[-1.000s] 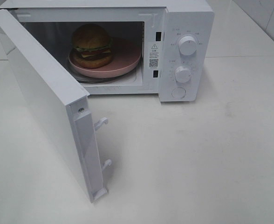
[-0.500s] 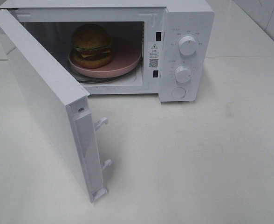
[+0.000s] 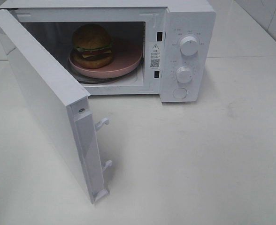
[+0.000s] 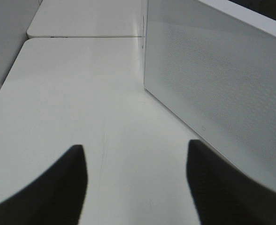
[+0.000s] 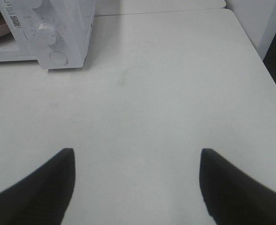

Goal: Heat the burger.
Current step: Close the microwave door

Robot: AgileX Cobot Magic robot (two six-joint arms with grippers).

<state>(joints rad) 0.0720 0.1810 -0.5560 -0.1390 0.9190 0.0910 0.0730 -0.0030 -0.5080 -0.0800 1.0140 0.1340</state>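
The burger (image 3: pixel 92 45) sits on a round pink plate (image 3: pixel 126 63) inside the white microwave (image 3: pixel 187 18), whose door (image 3: pixel 44 93) stands swung wide open toward the front left. Neither arm shows in the exterior view. In the left wrist view my left gripper (image 4: pixel 135 146) is open over bare table, with nothing between its dark fingers (image 4: pixel 72 178), and the door's mesh outer face (image 4: pixel 213 79) lies just beside it. My right gripper (image 5: pixel 136 151) is open and empty above the table, well in front of the microwave's control panel (image 5: pixel 49 33).
Two round knobs (image 3: pixel 189 45) and a door button (image 3: pixel 180 93) are on the microwave's right panel. Door latch hooks (image 3: pixel 102 123) stick out from the door's free edge. The white table's (image 5: pixel 175 93) right edge shows in the right wrist view.
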